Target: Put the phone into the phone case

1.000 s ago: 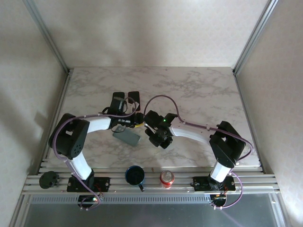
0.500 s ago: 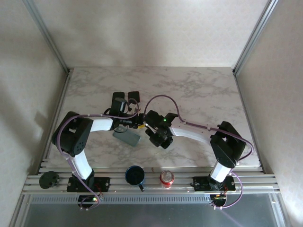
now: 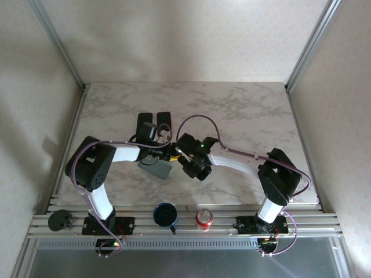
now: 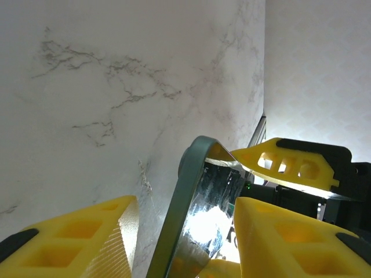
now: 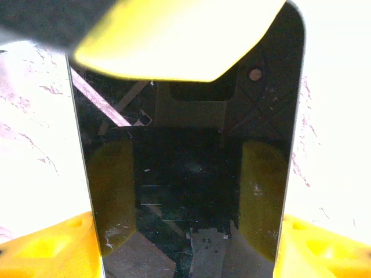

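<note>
The marble table (image 3: 243,110) takes up most of the space; the two arms bend in from the near edge and meet over its middle. The grey phone case (image 3: 155,168) lies flat on the marble just under the left wrist, a little towards the near edge. The phone (image 5: 191,174) is not in it; it is up between the two pincers, just beside the case. The right gripper (image 5: 182,240) clamps it by its two long edges, the dark screen facing its camera. The left gripper (image 4: 185,208) has a yellow finger on each face of the phone; I cannot tell whether they press on it. A blue mug (image 3: 165,215) and a red can (image 3: 204,218) stand on the front rail.
</note>
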